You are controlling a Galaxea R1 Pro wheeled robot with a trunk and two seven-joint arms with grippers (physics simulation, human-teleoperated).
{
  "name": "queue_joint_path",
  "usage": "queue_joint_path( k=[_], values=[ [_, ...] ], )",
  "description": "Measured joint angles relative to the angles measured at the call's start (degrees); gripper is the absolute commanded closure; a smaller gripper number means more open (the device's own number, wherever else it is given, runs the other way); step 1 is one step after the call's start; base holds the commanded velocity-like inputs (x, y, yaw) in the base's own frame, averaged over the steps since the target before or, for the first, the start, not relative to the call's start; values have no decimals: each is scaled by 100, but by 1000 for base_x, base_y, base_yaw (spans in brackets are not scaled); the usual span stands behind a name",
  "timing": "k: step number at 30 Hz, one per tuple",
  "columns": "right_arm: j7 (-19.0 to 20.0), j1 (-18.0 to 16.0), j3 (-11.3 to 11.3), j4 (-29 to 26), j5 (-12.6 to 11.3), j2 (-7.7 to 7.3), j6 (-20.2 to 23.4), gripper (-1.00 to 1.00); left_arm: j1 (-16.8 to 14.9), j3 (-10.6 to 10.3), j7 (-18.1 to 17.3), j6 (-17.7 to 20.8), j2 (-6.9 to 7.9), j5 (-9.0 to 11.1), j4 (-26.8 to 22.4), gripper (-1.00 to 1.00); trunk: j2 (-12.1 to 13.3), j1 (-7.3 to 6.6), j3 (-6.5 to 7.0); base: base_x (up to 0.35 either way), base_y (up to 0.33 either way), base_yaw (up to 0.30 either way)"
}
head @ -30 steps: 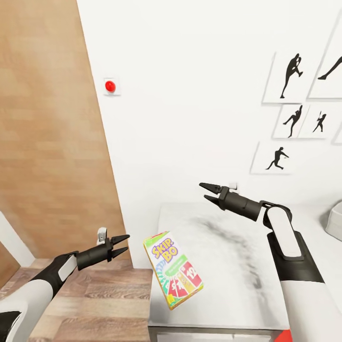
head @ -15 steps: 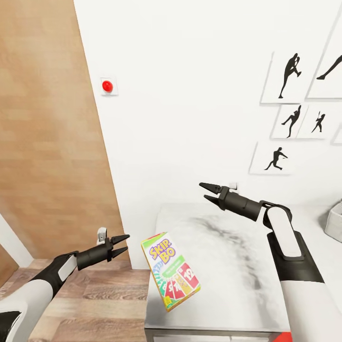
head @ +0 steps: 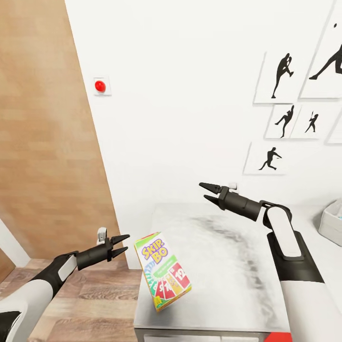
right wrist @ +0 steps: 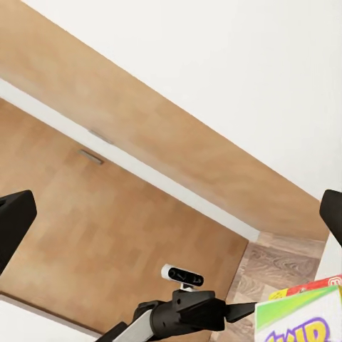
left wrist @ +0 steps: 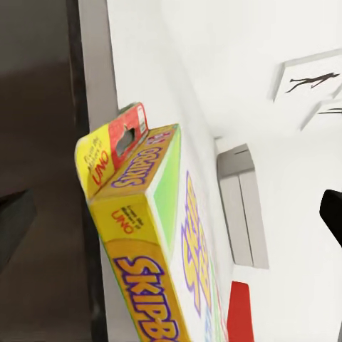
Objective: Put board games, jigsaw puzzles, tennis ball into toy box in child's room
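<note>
We see a board game (head: 163, 277) box printed "SKIP-BO" in purple on yellow, with red and green cards marked "12" below the title, lying at the near left corner of the table (head: 223, 266) and jutting over its edge. From the left wrist view the box's end flap (left wrist: 114, 146) reads "UNO", and "SKIPBO" runs along its yellow side. The left gripper (head: 121, 244) hangs just left of the box, apart from it, fingers parted wide and empty. The right gripper (head: 207, 192) is raised above the table's far side, fingers spread wide, holding nothing. The toy box (head: 332, 220) shows at the table's right edge, well apart from the game. A red button (head: 99, 86) sits on the white wall beside a wooden door (head: 47, 142); black athlete silhouettes (head: 281, 76) hang to the right. Compared with a second ago, our whole view has swung right: wall, pictures and table all sit further left, and more of the toy box shows, while both arms look unchanged.
</note>
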Motion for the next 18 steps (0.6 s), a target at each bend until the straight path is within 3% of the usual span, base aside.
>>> queue_joint_path(
  k=[18],
  values=[
    [1,0,2,-1,0,0,0,-100,0,5,-14,-9,0,8,0,-100,0,0,0,-20,-75,0]
  ],
)
